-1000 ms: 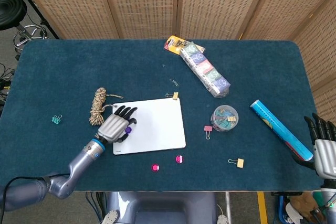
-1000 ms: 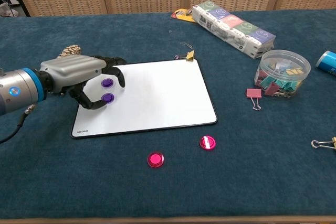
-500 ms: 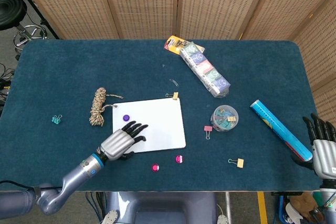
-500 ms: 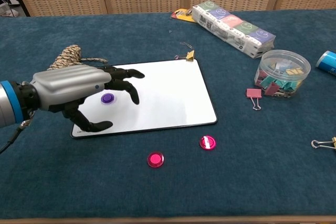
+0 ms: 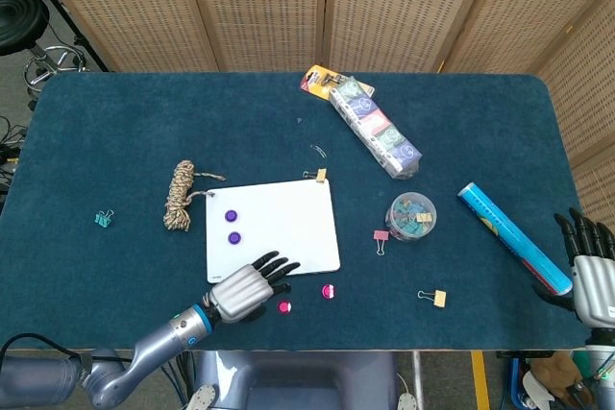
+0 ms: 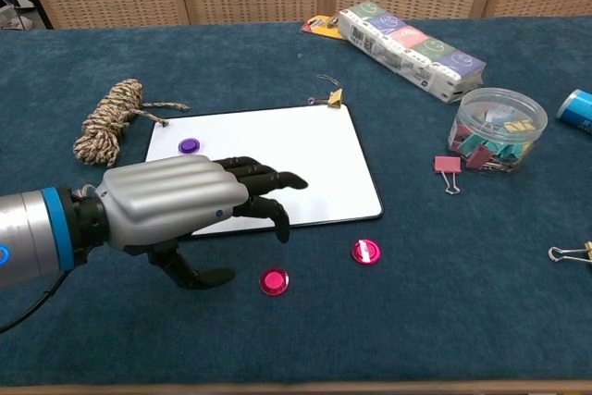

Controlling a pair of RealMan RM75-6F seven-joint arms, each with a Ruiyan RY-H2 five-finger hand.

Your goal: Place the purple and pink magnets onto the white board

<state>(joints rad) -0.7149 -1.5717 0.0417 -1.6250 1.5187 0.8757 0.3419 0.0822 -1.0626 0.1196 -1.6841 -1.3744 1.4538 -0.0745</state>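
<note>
Two purple magnets [image 5: 231, 216] [image 5: 233, 238] lie on the left part of the white board [image 5: 293, 229]. In the chest view only one purple magnet [image 6: 189, 146] shows; my hand hides the other. Two pink magnets [image 5: 284, 307] [image 5: 328, 291] lie on the blue cloth in front of the board, also seen as pink magnets [image 6: 274, 281] [image 6: 365, 251] in the chest view. My left hand [image 5: 244, 288] hovers open over the board's front edge, fingers spread, just left of the nearer pink magnet. My right hand [image 5: 589, 264] stays open at the table's right edge, holding nothing.
A coiled rope [image 5: 180, 195] lies left of the board. A yellow binder clip [image 5: 315, 176] sits at the board's far corner. A clear tub of clips [image 5: 411, 215], a pink clip [image 5: 381, 237], a long box [image 5: 375, 129] and a blue tube [image 5: 511, 236] lie to the right.
My left hand let go of the second purple magnet on the board, then drew back toward the front edge and rightward, ending beside the nearer pink magnet. The right hand stayed put.
</note>
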